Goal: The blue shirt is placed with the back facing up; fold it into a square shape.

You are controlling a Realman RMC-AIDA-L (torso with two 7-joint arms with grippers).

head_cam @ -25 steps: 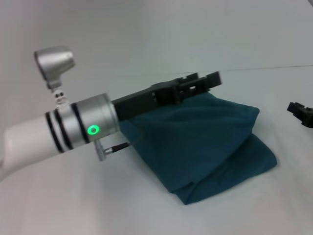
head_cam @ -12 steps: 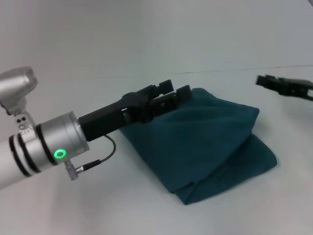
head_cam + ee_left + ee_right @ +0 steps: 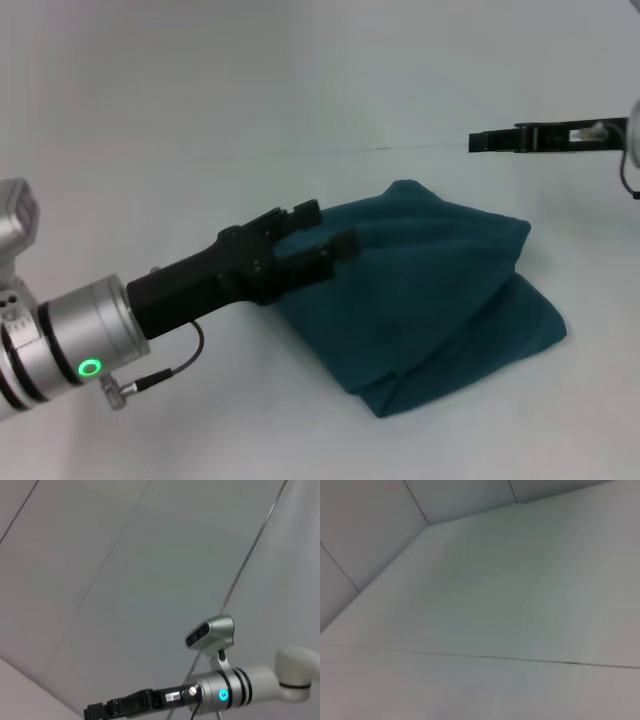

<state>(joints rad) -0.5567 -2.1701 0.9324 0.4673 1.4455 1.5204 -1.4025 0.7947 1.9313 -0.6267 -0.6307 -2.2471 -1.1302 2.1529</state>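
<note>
The left gripper (image 3: 325, 228), fingers spread and empty, has drawn back off the blue shirt (image 3: 430, 290). The right gripper (image 3: 480, 141) has swung in above the table's (image 3: 150, 170) far edge; whether it is open or closed I cannot tell. The shirt lies bundled and released, not yet neatly folded.

The left arm ends in a white sleeve, then a brushed silver collar with black rings and a glowing green ring light at its 6 o'clock edge, a thin black cable looping from a small metal plug beside it. From the collar runs a blocky matte black left gripper (image 3: 325, 228) with two squared fingers; a silver camera housing sits at the arm's 10 o'clock. The right gripper (image 3: 478, 141) is the same slim black build; the left wrist view shows its arm's silver collar with a blue light and a white label.
</note>
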